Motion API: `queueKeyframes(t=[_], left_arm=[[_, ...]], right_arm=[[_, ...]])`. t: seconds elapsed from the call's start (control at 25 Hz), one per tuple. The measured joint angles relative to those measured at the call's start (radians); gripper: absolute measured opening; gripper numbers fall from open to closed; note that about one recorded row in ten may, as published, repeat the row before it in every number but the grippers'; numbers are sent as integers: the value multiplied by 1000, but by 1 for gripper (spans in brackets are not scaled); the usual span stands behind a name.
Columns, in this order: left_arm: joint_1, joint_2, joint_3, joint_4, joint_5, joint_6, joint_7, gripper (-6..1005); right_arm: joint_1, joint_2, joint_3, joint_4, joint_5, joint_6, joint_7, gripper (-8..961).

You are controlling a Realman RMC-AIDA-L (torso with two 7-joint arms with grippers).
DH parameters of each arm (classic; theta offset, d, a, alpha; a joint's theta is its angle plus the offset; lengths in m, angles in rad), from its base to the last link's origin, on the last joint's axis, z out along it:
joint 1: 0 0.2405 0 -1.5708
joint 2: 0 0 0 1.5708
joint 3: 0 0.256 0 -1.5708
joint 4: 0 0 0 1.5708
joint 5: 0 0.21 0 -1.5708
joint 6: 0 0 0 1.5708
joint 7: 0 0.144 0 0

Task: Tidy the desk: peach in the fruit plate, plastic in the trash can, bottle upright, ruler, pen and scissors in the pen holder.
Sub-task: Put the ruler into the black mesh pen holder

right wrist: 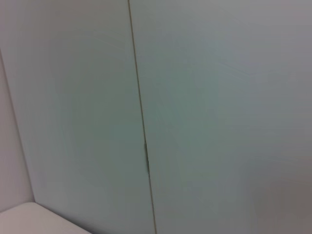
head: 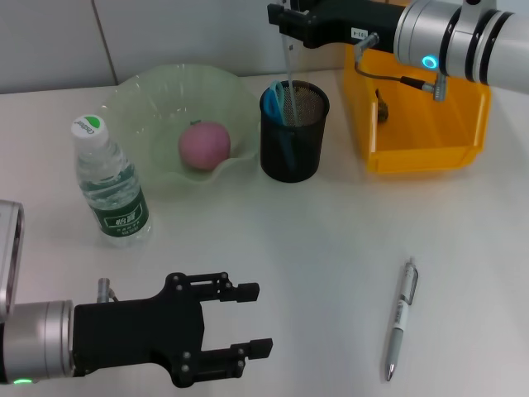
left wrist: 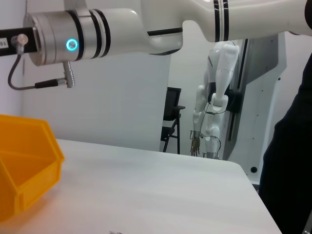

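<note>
- Right hand [head: 287, 33] grips the clear ruler [head: 289, 70] above the pen holder [head: 294, 132] (twelve o'clock).
- Left hand [head: 252, 318] gapes wide, seven o'clock.
- Pen [head: 401, 318] lies on the counter [head: 314, 248], four o'clock.

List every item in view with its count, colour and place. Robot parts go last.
peach: one, pink, in the fruit plate.
fruit plate: one, pale green, back of the table, left of the pen holder.
bottle: one, clear with green label, upright, front-left of the plate.
pen holder: one, black mesh, centre back, holding blue-handled items.
ruler: one, clear, upright, held above the pen holder.
trash can: one, yellow bin, back right.
pen: one, silver-white, lying front right.
table: one, white.
left gripper: one, black, open, front left above the table.
right gripper: one, black, above the pen holder, holding the ruler.
</note>
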Motion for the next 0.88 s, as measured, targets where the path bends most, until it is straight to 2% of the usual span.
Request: queueKeyframes(t=[0.64, 0.88], left_arm=[[-9, -1, -6, 3, 24, -12, 1, 641], [-9, -1, -6, 3, 25, -13, 1, 641]], right_arm=[[2, 0, -5, 13, -4, 38, -1, 377], [-8, 2, -8, 15, -3, 36, -1, 408]])
